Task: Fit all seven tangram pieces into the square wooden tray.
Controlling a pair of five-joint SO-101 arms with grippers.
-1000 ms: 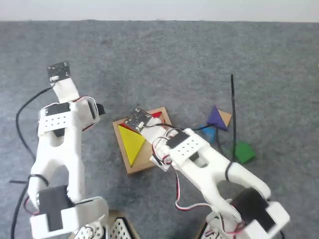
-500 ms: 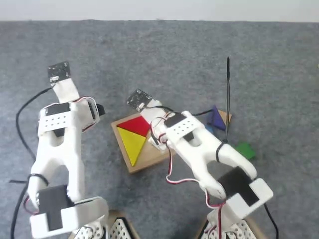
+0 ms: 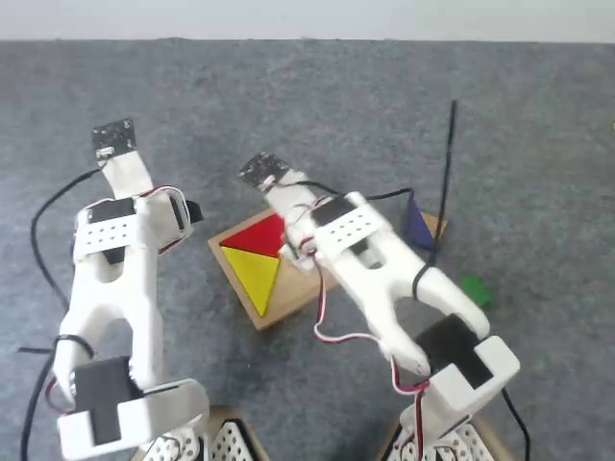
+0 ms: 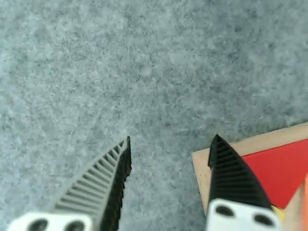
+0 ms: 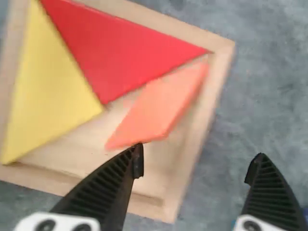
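Tangram pieces, three of seven home: red triangle, yellow triangle and orange parallelogram lie in the square wooden tray. Right claw hangs wide open over the tray's edge, and left claw is open beside its corner. Purple piece and green piece wait on the tabletop.

The table wears a rough grey, felt-like covering right across; beyond the table's far edge runs a plain pale wall. Light on the table is even, the shadows soft
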